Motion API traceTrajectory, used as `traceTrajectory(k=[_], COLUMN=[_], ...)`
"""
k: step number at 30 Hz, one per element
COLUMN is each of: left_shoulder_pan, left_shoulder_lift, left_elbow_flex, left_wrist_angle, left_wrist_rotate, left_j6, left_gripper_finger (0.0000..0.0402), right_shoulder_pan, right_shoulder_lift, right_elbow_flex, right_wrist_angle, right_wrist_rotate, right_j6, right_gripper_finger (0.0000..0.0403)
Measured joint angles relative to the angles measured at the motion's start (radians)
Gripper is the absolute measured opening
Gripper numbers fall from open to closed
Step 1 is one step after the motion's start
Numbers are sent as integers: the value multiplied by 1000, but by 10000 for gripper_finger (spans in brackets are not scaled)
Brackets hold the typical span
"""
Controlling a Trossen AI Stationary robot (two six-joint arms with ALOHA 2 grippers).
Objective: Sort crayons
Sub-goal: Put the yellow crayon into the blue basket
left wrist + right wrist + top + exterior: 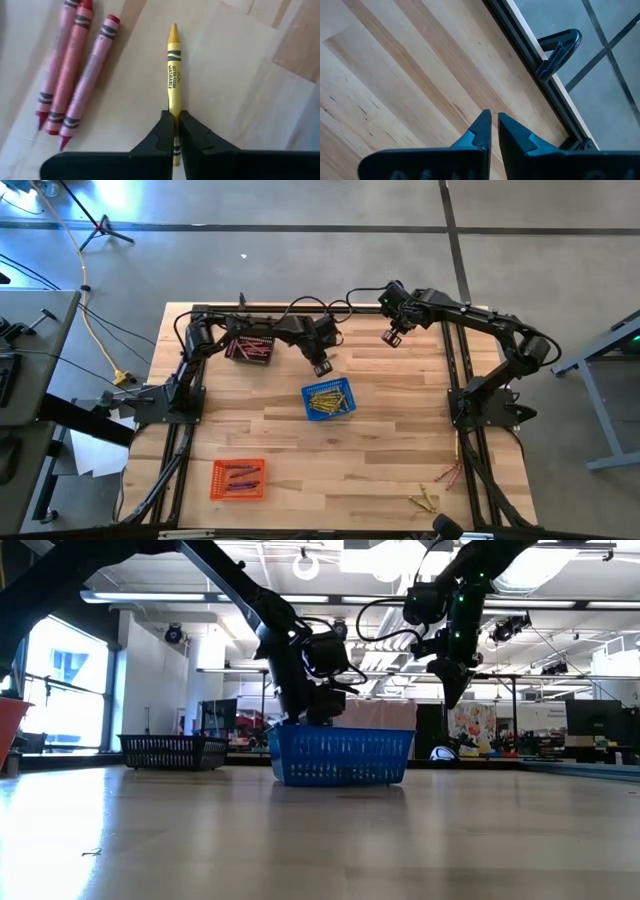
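A yellow crayon [173, 75] lies on the wooden table [380, 450], just beyond the far side of the blue mesh basket [328, 400]. My left gripper [321, 367] points steeply down and is shut just above it. Three red-pink crayons [72, 75] lie side by side on the wood next to it. My right gripper [393, 338] hangs shut above the table's far right part, with nothing between its fingers [482, 131]. In the low view my left gripper [318, 712] stands behind the blue basket [340, 757]. My left gripper has its two fingers shut just above the yellow crayon, over its blunt half [173, 111]. The fingers come from above, slanting down. The pointed end [173, 31] sticks out beyond the fingertips. The crayon looks to lie flat on the wood.
A black basket [250, 348] with red crayons sits at the far left, and an orange basket [238, 478] with purple ones at the near left. The blue basket holds yellow crayons. Loose crayons [428, 500] lie near the right front corner. A dark frame rail [540, 75] borders the table.
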Motion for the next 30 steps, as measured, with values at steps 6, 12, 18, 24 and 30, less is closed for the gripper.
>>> traceTrajectory(k=[6,12,18,24,30], left_shoulder_pan=[-3,1,-1,-28,-100], left_shoulder_lift=[-1,0,0,-1,-2], left_elbow_flex=[93,194,287,363,420], left_wrist_angle=[-60,-236,-400,-507,-571], left_wrist_rotate=[90,85,80,77,-8], left_j6=[26,167,404,402,296], left_gripper_finger=[2,1,1,1,1], right_shoulder_pan=[0,0,0,0,0], right_shoulder_lift=[0,0,0,0,0], right_elbow_flex=[0,0,0,0,0], right_wrist_angle=[1,1,1,2,1], right_wrist_rotate=[1,1,1,1,0], right_j6=[0,0,0,0,0], right_gripper_finger=[16,16,16,16,16])
